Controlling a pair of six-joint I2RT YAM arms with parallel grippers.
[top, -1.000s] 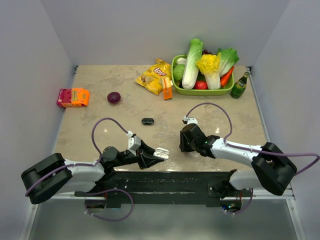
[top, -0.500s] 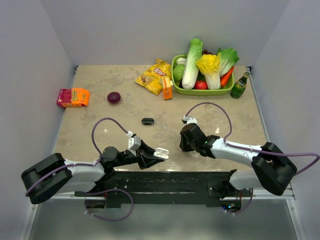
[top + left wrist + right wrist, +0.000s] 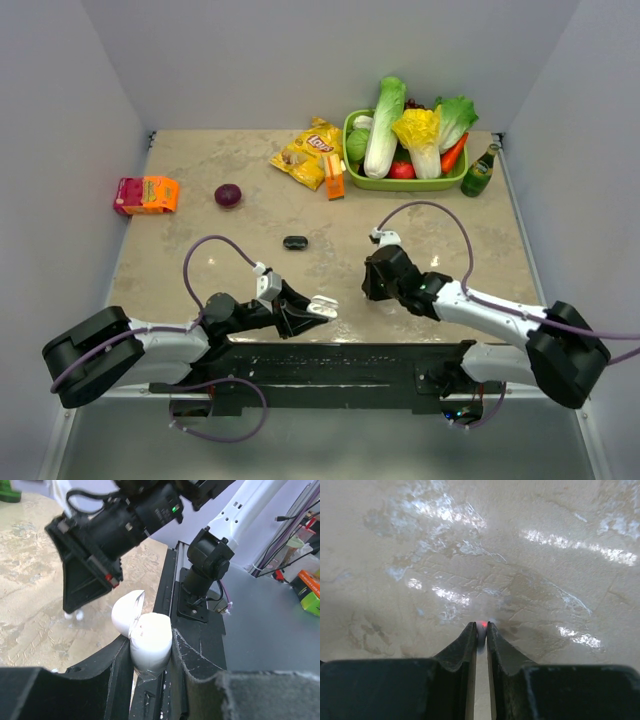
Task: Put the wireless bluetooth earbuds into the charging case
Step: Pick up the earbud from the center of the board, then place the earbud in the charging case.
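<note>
Lower left of centre in the top view, the left gripper (image 3: 312, 308) pinches the white charging case (image 3: 150, 639), lid open, by the table's (image 3: 470, 540) near edge. Right of centre, the right gripper (image 3: 480, 630) is pressed nearly together on a tiny earbud (image 3: 481, 625) glowing red, low over the table.

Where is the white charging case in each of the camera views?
Top external: white charging case, low centre, in the left pincer at the near edge of the marble table.
Left wrist: case bottom centre, lid open, between that pincer's fingers.
Right wrist: not in it.
Shared landmark: the right pincer, tips around a white earbud just above the table, shows in all three.
</note>
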